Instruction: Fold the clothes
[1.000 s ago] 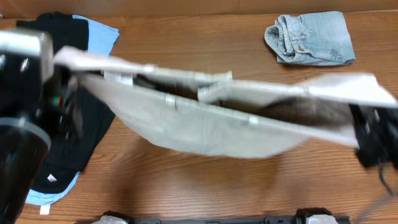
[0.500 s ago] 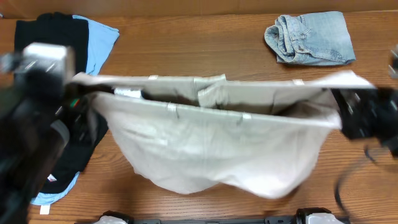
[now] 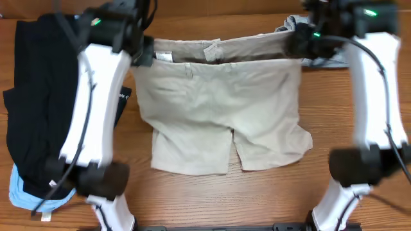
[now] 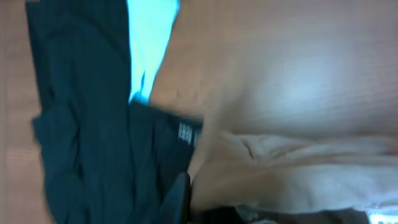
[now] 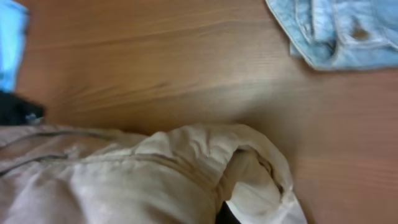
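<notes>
Beige shorts (image 3: 218,109) lie spread on your wooden bench (image 3: 212,199), left pincer (image 3: 146,52) and right pincer (image 3: 294,43) each clamped on their waistband.

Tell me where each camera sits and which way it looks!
Overhead: above the table, facing straight down at the beige shorts; both white arms show, left gripper and right gripper shut on the waistband.
Left wrist: on the left arm, facing down at shorts and black garments; its gripper barely shows.
Right wrist: on the right arm, facing down at shorts and denim; its gripper barely shows.
Shared: all three show the shorts.
</notes>
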Controlling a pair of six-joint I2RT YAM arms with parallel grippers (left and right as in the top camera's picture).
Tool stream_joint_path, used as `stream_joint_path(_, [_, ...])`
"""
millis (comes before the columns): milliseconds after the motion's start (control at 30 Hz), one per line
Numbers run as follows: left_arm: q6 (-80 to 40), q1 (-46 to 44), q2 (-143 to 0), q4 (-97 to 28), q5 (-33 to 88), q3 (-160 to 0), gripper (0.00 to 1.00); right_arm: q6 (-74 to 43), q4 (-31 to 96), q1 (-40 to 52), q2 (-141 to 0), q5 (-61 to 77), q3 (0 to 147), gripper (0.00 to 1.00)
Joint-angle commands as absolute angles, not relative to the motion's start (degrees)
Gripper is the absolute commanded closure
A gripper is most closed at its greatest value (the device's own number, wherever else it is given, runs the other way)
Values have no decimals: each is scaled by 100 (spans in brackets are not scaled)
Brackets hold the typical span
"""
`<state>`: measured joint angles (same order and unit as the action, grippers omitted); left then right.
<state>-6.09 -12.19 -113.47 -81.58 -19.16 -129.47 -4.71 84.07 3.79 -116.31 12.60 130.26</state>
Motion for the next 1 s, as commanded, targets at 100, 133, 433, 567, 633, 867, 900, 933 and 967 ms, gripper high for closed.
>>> stream_joint_path(100, [-620, -1085, -12667, -6062, -2436, -12947, 96, -425, 6654, 360, -12735, 1046, 13045, 94])
stream_joint_path(133, [-622, -1085, -12807, -5690, -2432, -12947, 88, -432, 6239, 360, -12864, 1063, 13045, 86])
stream_joint_path(433, [-617, -1144, -13082, -3769, -2176, -13229, 0, -449, 4163, 412, -13093, 1865, 13183, 0])
stream_joint_path(567, [-416, -1144, -12770, -4392, -1975, -13906, 0, -454, 4698, 412, -12818, 1920, 13391, 0])
stream_joint_path(633, [-202, -1144, -12580, -4917, -1737, -14219, 0, -454, 5214, 412, -12613, 1920, 13402, 0])
stream_joint_path(867, [130, -1166, -11845, -6818, -1170, -14577, 0, -377, 7690, 412, -11839, 1894, 13402, 0])
stream_joint_path(900, [130, -1166, -11732, -7024, -1129, -14577, 0, -377, 7881, 412, -11740, 1870, 13402, 0])
stream_joint_path(933, [128, -1166, -11633, -7177, -1081, -14577, 0, -381, 8068, 412, -11611, 1817, 13402, 0])
stream_joint_path(967, [110, -1166, -11507, -7343, -1035, -14577, 0, -384, 8241, 412, -11469, 1739, 13402, 0])
